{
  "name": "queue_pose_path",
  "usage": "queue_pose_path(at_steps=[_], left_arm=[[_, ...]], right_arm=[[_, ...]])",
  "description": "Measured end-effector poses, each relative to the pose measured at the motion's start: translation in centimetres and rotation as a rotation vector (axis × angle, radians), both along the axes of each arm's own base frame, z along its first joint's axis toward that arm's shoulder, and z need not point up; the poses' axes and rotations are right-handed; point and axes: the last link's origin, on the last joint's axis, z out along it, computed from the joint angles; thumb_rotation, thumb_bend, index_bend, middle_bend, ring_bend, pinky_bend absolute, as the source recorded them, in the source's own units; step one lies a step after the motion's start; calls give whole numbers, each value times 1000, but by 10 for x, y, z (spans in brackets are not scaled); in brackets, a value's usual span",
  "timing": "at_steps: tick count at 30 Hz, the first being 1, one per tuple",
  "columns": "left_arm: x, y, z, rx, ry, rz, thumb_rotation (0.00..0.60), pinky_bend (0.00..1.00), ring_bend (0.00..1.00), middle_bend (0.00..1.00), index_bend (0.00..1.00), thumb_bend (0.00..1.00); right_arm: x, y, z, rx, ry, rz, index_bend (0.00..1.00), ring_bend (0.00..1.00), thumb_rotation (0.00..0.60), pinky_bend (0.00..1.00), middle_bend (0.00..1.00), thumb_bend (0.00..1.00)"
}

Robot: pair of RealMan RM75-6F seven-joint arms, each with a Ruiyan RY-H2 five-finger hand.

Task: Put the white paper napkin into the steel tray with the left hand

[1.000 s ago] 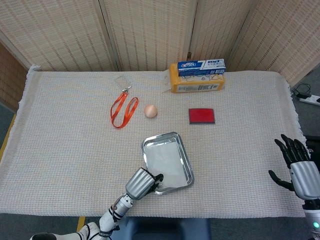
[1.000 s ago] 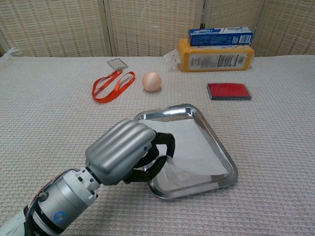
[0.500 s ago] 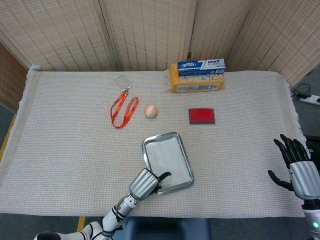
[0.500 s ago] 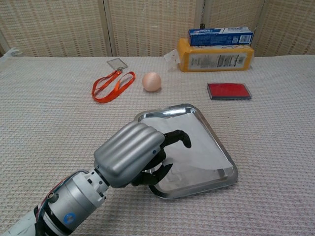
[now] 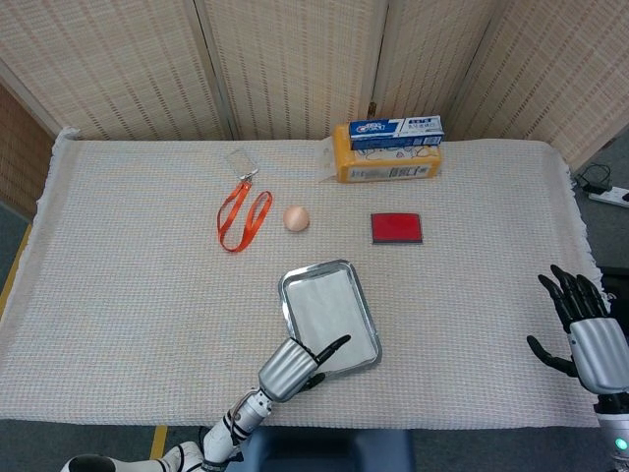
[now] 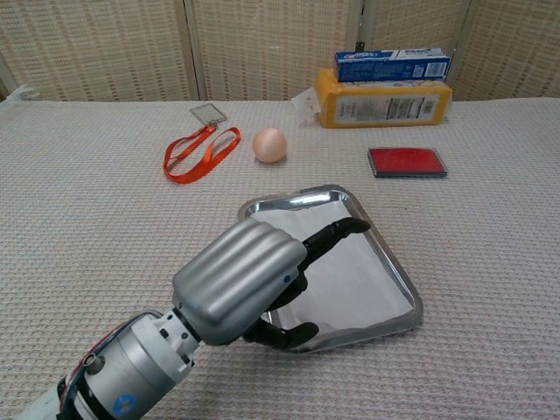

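The steel tray (image 5: 288, 286) (image 6: 404, 280) sits near the table's front edge, and the white paper napkin (image 5: 327, 311) (image 6: 359, 276) lies flat inside it. My left hand (image 5: 291, 367) (image 6: 245, 284) hovers over the tray's near left corner with its fingers stretched out and apart, holding nothing. One dark finger (image 6: 337, 234) reaches out over the napkin. My right hand (image 5: 586, 329) stays at the table's far right edge, fingers spread, with nothing in it; the chest view does not show it.
An orange lanyard (image 5: 242, 215) with a clear badge, an egg (image 5: 296, 218), a red flat case (image 5: 396, 227) and a yellow package (image 5: 386, 162) with a blue box (image 5: 396, 129) on top lie further back on the cloth-covered table (image 5: 118, 275).
My left hand's fingers have uncurled from the napkin and let it go. The hand has moved a little to the right. The napkin now lies flat in the tray.
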Motion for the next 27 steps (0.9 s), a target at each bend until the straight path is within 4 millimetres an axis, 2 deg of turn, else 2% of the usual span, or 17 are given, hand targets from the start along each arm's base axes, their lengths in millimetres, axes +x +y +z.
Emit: queue_pose_path(at_steps=[10,20,23,27], left_arm=[[7,-6,2,16,51,-20,600,1000,1000,1000,137,201],[8,-12,8,-44,43,4,600,1000,1000,1000,229,216],[9,-14,14,-94,31,25,600,1000,1000,1000,246,219],[1,-10,35,-111,16,50,600,1000,974,1000,270,252]], right_arm=[[1,1,0,1,-1,5,0,0,600,0,0,338],[1,2,3,1,-9,15,0,0,600,0,0,338],[2,3,3,3,-10,20,0,0,600,0,0,338],[3,6,3,4,-8,28,0,0,600,0,0,337]])
